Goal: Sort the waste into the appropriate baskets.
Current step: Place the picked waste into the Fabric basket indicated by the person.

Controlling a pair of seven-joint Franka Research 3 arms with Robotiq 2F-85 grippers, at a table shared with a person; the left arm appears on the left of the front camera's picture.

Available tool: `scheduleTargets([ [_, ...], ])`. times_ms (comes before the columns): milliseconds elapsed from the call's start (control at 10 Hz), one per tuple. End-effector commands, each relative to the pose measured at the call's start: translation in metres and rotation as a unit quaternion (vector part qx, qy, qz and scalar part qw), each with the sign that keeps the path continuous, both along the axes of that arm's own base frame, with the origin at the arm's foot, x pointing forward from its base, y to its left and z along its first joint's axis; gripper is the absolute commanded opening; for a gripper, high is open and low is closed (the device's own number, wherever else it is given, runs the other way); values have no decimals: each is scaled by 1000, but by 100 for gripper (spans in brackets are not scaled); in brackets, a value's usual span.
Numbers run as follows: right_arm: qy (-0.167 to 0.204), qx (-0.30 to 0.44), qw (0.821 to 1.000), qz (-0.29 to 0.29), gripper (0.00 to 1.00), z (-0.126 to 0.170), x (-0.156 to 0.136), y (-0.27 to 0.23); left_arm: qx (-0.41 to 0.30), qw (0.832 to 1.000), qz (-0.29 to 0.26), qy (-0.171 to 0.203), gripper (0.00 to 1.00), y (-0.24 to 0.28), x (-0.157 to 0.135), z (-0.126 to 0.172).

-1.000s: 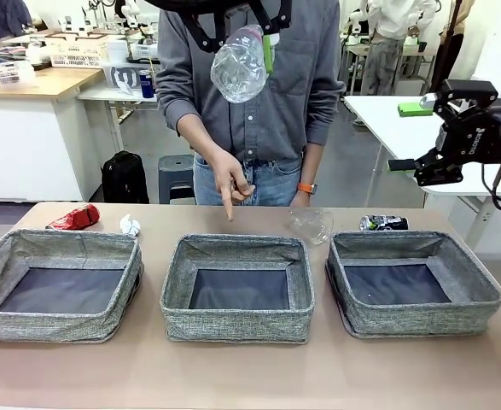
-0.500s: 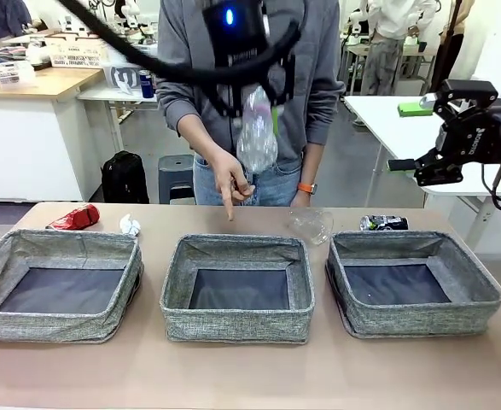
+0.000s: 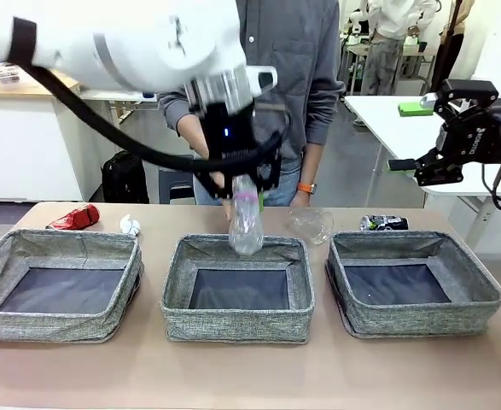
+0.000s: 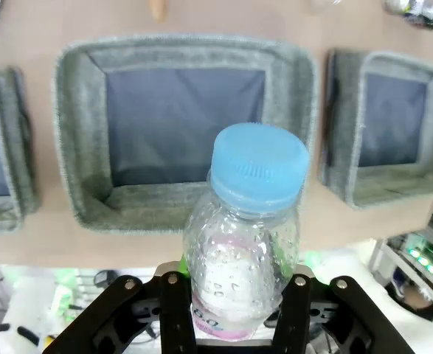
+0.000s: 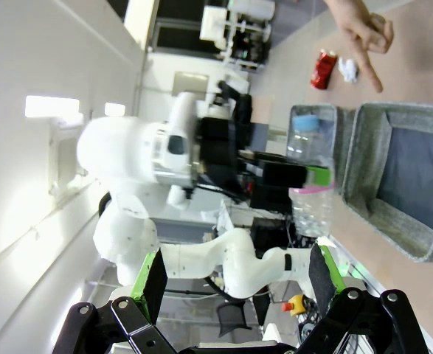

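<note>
My left gripper [image 3: 237,181] is shut on the clear plastic bottle [image 3: 246,224], which hangs, blue cap toward the far side, over the far rim of the middle basket [image 3: 233,325]. In the left wrist view the bottle [image 4: 249,221] sits between my fingers [image 4: 175,310], above that basket [image 4: 83,147]. The left basket [image 3: 54,325] and the right basket [image 3: 421,318] flank it. Behind them on the table lie a red can [image 3: 75,217], a white paper ball [image 3: 130,225], a clear cup [image 3: 311,224] and a dark can [image 3: 384,223]. My right gripper [image 3: 408,137] hangs open, high at the right.
A person [image 3: 301,77] stands at the table's far side, behind my left arm. The right wrist view looks sideways at my left arm, the bottle [image 5: 310,184] and the person's pointing hand [image 5: 364,29]. A white side table [image 3: 387,120] stands at the right.
My left arm has come down with the bottle, from high above the table to just over the middle basket. The right arm has not moved.
</note>
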State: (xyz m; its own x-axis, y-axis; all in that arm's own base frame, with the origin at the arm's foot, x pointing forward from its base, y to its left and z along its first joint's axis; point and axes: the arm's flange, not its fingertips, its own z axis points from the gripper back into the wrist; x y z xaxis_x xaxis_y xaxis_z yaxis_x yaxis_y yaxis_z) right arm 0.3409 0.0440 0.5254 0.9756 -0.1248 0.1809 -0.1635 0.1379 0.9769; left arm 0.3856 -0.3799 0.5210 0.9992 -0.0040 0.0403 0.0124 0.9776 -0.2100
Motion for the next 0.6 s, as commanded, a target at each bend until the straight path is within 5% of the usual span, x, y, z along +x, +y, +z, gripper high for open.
scheduleTargets([
  [0, 3, 11, 1000, -2, 100, 4, 3, 2, 26, 999, 13, -13, 39, -6, 3, -34],
  [200, 3, 11, 1000, -2, 100, 4, 3, 2, 41, 999, 20, -8, 39, -10, 13, -66],
  [500, 3, 11, 1000, -2, 100, 4, 3, 2, 40, 999, 22, -6, 39, -11, 22, -70],
])
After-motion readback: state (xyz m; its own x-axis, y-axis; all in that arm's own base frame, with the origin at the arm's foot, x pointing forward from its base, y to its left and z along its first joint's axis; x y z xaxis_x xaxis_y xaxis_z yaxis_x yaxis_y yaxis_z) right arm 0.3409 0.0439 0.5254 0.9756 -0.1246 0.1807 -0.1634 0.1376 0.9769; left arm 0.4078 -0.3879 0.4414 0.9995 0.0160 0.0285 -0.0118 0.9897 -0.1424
